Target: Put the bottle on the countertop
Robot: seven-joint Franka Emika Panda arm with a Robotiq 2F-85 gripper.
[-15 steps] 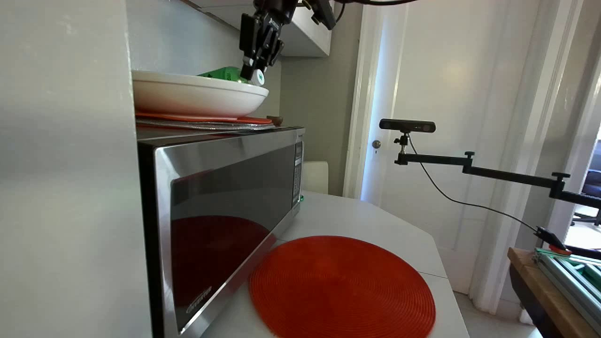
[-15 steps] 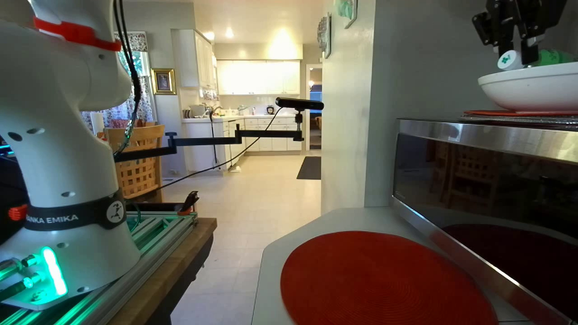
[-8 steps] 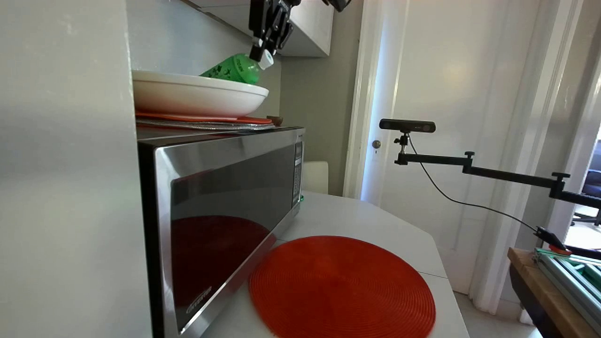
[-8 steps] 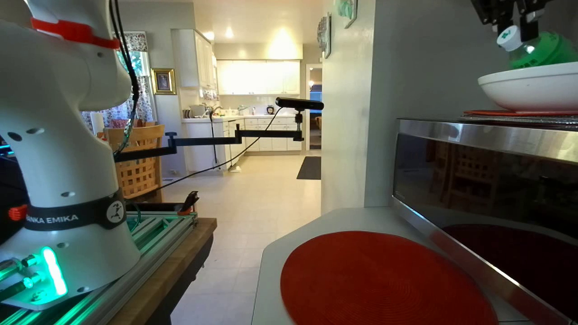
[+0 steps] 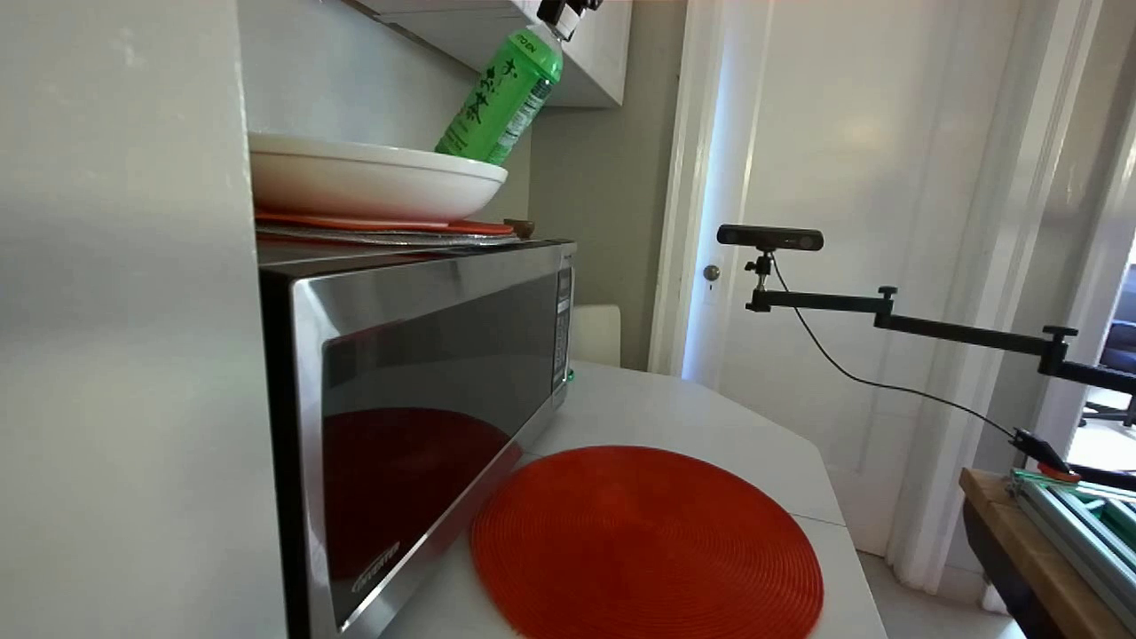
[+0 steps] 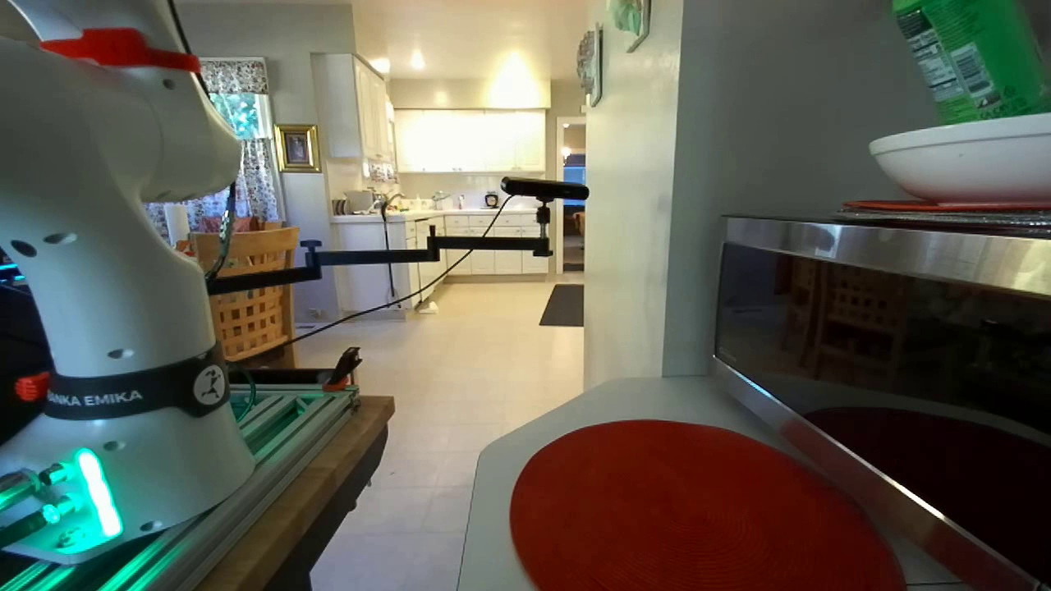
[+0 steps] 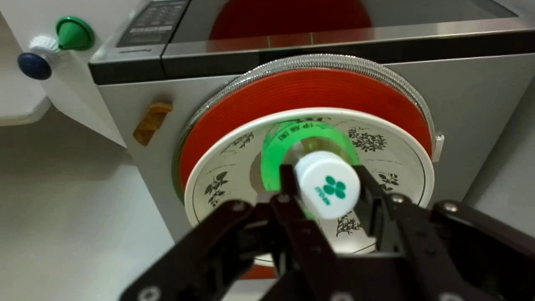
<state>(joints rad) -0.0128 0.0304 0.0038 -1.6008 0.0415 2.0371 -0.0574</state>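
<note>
The green bottle (image 5: 504, 93) with a white cap (image 7: 328, 186) is tilted over the white bowl (image 5: 382, 173). It also shows, cut off at the top edge, in an exterior view (image 6: 973, 61). My gripper (image 7: 324, 179) is shut on the bottle at its cap and neck, one finger on each side. Only the gripper's fingertips (image 5: 568, 11) show at the top of an exterior view. The bottle's base is hidden behind the bowl's rim, so I cannot tell whether it touches the bowl. The white countertop (image 5: 674, 413) lies below, in front of the microwave.
The bowl stands on red and silver mats (image 7: 317, 83) on top of the microwave (image 5: 426, 355). A round red placemat (image 5: 648, 541) lies on the countertop. A white cabinet (image 5: 586, 62) hangs above. A camera on a black arm (image 5: 770, 237) stands opposite the microwave.
The gripper has moved up, holding the bottle's neck. The bottle has swung from lying in the bowl to a steep tilt, and much more of it shows above the rim.
</note>
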